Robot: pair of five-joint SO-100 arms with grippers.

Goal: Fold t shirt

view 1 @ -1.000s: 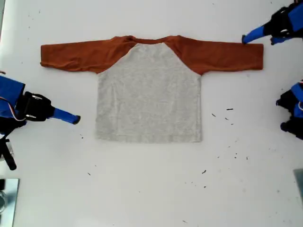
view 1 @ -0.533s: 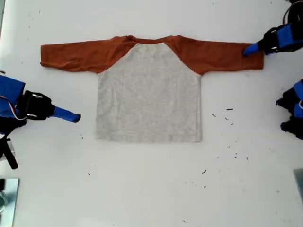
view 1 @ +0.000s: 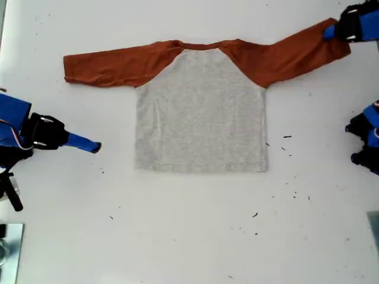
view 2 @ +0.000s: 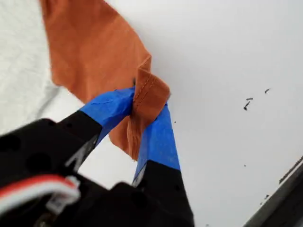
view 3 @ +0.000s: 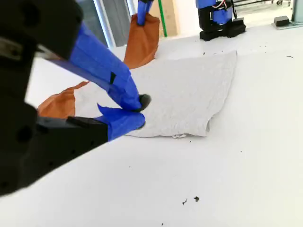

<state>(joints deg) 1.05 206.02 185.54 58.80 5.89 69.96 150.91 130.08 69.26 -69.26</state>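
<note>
1 t shirt point(view 1: 201, 112) dragged sideways

My first claw point(view 1: 329, 33) sits at two o'clock in the exterior view, its arm cut off by that view's right edge. The cuff of the t shirt point(view 1: 201, 112) is bunched between the blue fingers point(view 2: 158, 137), so the sleeve's end is hidden there. At nine o'clock, my second claw point(view 1: 95, 147) shows only partly, its arm cropped by the exterior view's left edge. A metallic object point(view 1: 10, 251) at seven o'clock is clipped and cannot be identified. Dark specks point(view 1: 287, 137) on the desk point(view 1: 189, 236) are too small to identify.
</note>
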